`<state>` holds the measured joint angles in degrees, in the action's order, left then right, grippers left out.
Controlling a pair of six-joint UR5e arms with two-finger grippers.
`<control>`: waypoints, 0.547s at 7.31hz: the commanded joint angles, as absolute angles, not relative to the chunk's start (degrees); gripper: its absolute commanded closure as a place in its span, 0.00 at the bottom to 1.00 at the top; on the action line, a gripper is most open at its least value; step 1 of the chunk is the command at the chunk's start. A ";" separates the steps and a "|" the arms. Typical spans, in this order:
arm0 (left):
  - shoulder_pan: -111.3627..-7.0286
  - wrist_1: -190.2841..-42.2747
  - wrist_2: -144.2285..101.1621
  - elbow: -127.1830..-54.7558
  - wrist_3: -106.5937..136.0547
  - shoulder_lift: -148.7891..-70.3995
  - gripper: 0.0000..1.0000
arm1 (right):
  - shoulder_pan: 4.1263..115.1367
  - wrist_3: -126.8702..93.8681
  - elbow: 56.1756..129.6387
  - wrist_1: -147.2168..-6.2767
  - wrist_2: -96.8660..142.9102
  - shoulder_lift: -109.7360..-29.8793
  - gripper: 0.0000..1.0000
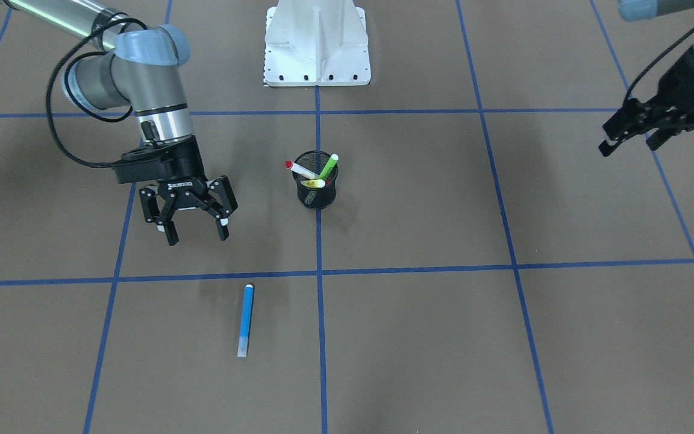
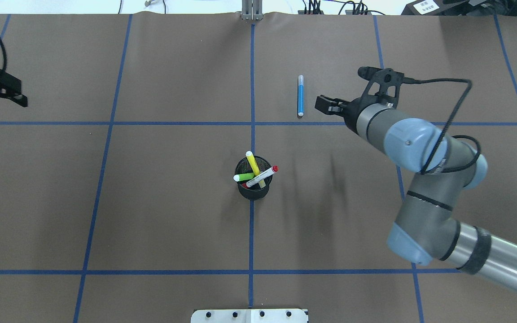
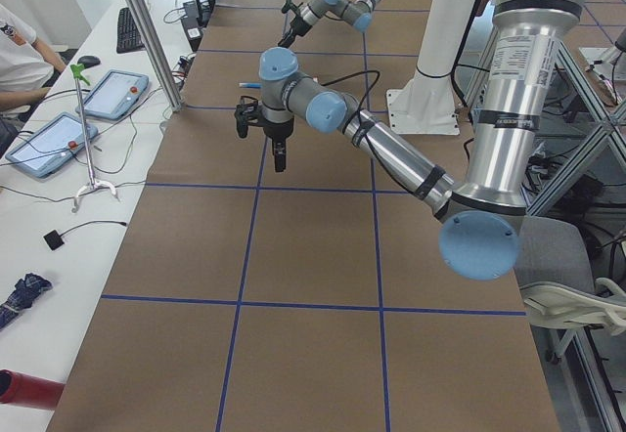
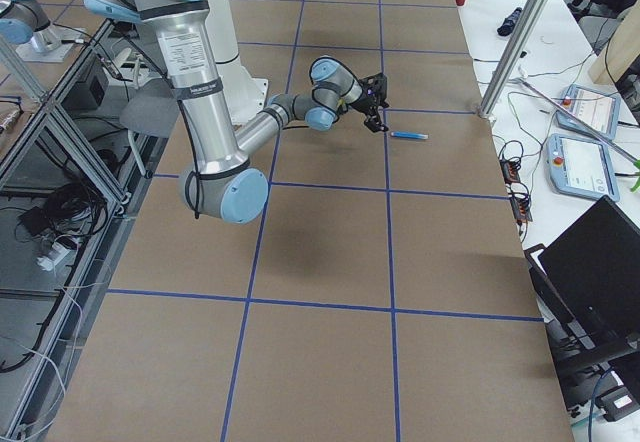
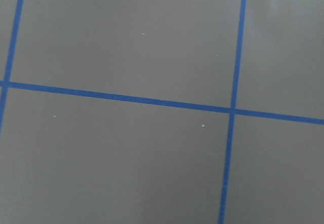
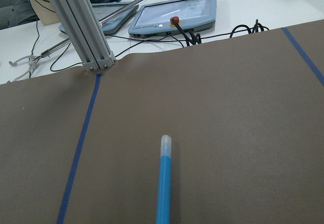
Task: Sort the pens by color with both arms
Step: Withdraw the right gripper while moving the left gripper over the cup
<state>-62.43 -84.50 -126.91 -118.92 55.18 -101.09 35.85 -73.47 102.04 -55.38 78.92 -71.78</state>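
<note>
Sorting barely begun: blue pen (image 1: 246,319) lies alone on bench (image 1: 443,349), near my right fingers (image 1: 170,229), spread, empty. Green pen (image 1: 329,166), yellow pen (image 1: 312,183), red-capped white pen (image 1: 300,170) not yet out of mesh cup (image 1: 318,198). My left fingers (image 1: 613,134) apart, empty, well away.

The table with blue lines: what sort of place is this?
Likely a robotics lab: a right arm and left arm at a tape-gridded table, with a touchscreen tablet and cables on the side bench.
</note>
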 commanded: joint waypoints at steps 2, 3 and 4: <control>-42.86 -63.03 -109.83 -118.75 80.19 -122.00 0.00 | 55.57 -61.57 105.65 -55.37 109.68 -81.89 0.01; -38.37 -59.54 -107.08 -116.83 86.60 -127.13 0.00 | 60.25 -56.13 105.38 -55.55 115.43 -84.61 0.01; -35.01 -59.24 -104.09 -112.20 92.49 -131.96 0.00 | 65.34 -50.07 102.94 -55.46 122.19 -86.55 0.01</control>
